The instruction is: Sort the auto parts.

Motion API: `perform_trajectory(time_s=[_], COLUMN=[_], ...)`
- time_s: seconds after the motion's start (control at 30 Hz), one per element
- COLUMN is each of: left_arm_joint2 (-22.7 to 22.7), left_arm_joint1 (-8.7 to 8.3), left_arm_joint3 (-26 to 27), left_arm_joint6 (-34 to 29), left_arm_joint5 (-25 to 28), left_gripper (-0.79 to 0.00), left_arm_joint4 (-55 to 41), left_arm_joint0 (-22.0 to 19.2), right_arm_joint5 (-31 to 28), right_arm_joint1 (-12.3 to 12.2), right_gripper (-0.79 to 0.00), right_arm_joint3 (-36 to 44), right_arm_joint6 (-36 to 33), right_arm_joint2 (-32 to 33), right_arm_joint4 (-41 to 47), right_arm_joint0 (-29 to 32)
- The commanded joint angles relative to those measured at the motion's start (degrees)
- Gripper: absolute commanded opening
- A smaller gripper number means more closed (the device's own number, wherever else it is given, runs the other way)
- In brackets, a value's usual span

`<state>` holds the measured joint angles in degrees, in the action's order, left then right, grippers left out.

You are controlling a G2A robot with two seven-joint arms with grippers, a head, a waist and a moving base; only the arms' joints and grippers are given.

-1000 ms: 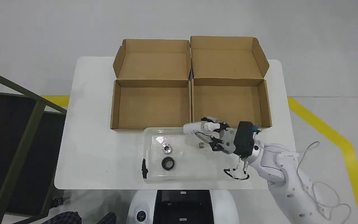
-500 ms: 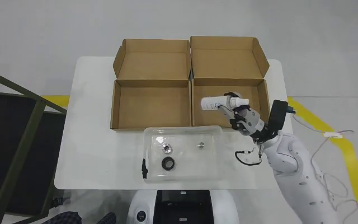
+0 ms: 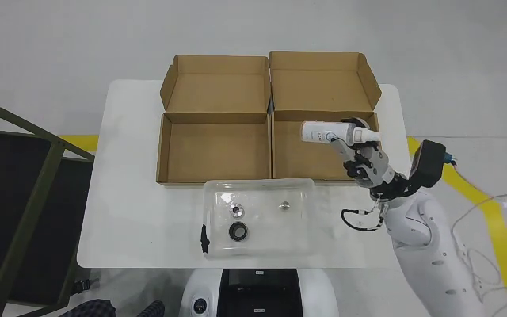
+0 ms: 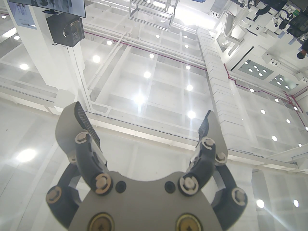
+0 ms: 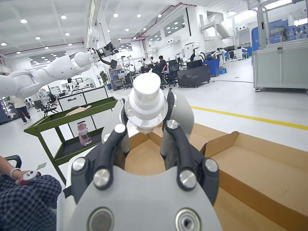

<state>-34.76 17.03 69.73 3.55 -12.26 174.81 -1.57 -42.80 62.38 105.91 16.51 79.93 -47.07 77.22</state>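
Right gripper [image 5: 146, 115]: jaws clamped on 1 white cylindrical part [image 3: 320, 131], held over the right cardboard box [image 3: 305, 157].
Left gripper [image 4: 144, 118]: jaws spread wide, holding nothing.
Clear tray [image 3: 261, 184] on worktop [image 3: 127, 198]: 1 metal ring [image 3: 236, 211], 1 black ring [image 3: 238, 231], 1 small bolt [image 3: 284, 206].
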Motion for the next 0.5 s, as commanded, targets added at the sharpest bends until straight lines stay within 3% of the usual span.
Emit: perform_trajectory(time_s=[0.0,0.47], left_arm_joint2=[0.0,0.0], left_arm_joint1=[0.00,0.00], left_arm_joint3=[0.0,0.0], left_arm_joint6=[0.0,0.0], left_arm_joint5=[0.0,0.0], left_gripper=[0.000,0.000], left_arm_joint4=[0.0,0.0], left_arm_joint0=[0.0,0.0], right_arm_joint5=[-0.2,-0.6], right_arm_joint1=[0.1,0.0], right_gripper=[-0.785,-0.785], right_arm_joint3=[0.0,-2.6], right_arm_joint6=[0.2,-7.4], right_arm_joint2=[-0.1,-1.9], right_arm_joint4=[-0.7,-10.3], right_arm_joint0=[0.0,0.1])
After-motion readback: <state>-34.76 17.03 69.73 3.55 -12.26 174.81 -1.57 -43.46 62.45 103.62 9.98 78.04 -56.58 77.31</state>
